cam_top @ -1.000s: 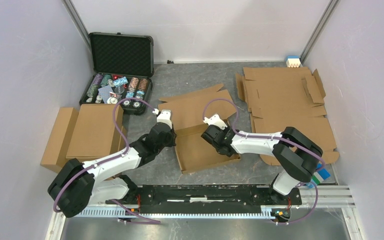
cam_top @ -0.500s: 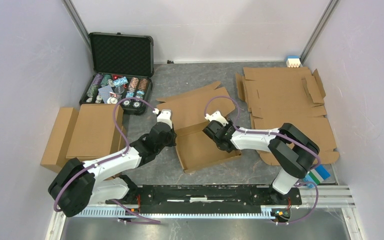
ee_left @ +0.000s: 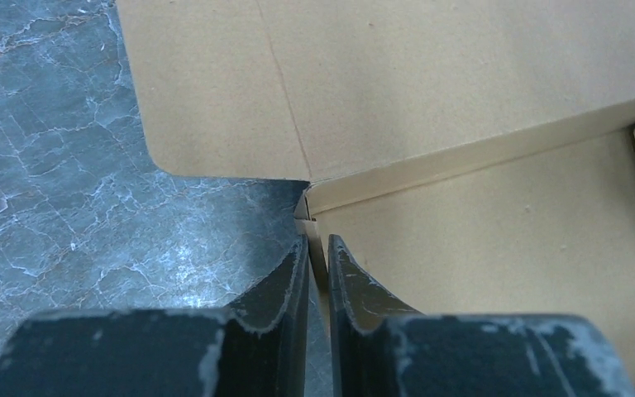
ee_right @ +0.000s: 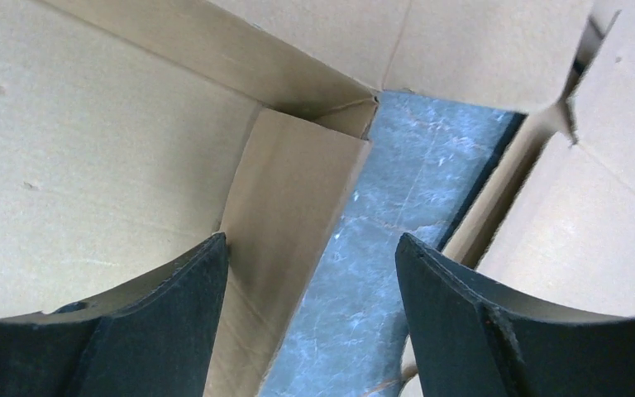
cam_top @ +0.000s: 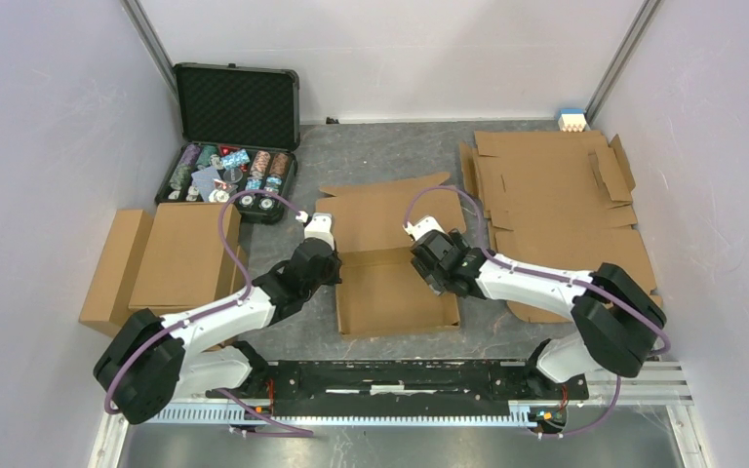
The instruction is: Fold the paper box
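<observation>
Half-folded paper box (cam_top: pixel 395 292) at the middle of the tabletop (cam_top: pixel 371 156), left fingers (ee_left: pixel 285 285) clenched on its far-left wall corner, right fingers (ee_right: pixel 442 285) released wide, straddling its right wall

No text, label, brand or number can be read in any view. The paper box (cam_top: pixel 395 292) shows only plain brown cardboard. The chips (cam_top: pixel 229 168) in the black case (cam_top: pixel 237 102) are too small for any markings to be made out.
</observation>
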`<state>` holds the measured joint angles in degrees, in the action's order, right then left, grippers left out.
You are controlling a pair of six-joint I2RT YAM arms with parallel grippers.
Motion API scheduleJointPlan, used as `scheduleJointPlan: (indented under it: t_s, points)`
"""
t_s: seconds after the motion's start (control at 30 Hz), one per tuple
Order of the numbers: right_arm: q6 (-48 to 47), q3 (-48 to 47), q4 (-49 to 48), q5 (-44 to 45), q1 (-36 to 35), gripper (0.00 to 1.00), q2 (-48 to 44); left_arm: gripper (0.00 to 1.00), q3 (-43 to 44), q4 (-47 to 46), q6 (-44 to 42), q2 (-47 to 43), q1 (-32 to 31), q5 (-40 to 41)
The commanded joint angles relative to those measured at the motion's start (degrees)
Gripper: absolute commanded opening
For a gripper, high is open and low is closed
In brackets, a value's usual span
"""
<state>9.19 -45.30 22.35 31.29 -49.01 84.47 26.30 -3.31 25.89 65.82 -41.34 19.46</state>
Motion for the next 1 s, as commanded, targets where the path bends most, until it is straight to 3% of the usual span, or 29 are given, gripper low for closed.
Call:
scheduleJointPlan:
  t_s: [0.0,0.23,0.33,0.53,0.6,0.73,0.87,0.97]
  points:
    - [1.4,2.4,2.9,-6.6,0.1,0.78,-3.3,0.17,-0.1,1.4,-0.7,-1.0,-0.1,1.3]
    - [3.3,6.7,3.5,-12.6,0.1,0.76,-7.0,0.18,0.0,1.3,-0.6,-0.9,-0.1,1.0]
    - [4.5,6.1,5.2,-9.6,-0.1,0.63,-6.8,0.18,0.0,1.3,-0.5,-0.8,-0.3,1.4]
    - [4.5,2.9,6.7,-1.1,-0.3,0.26,-2.8,0.19,-0.4,1.3,0.2,-1.3,-0.5,1.7]
    - [4.5,2.1,6.0,1.1,-0.3,0.15,-1.5,0.26,0.8,2.7,0.5,-0.8,-0.5,2.1]
    - [4.7,1.1,2.4,2.7,-0.3,0.00,-0.3,0.46,9.5,16.7,1.5,0.9,-0.6,2.2]
    - [6.0,0.8,-0.5,2.8,-0.3,0.00,-0.1,0.70,13.0,23.8,4.2,1.2,-0.6,1.3]
    - [7.3,1.8,-2.3,3.8,-0.3,0.00,-1.0,0.80,13.0,25.1,5.9,0.2,-0.7,-1.1]
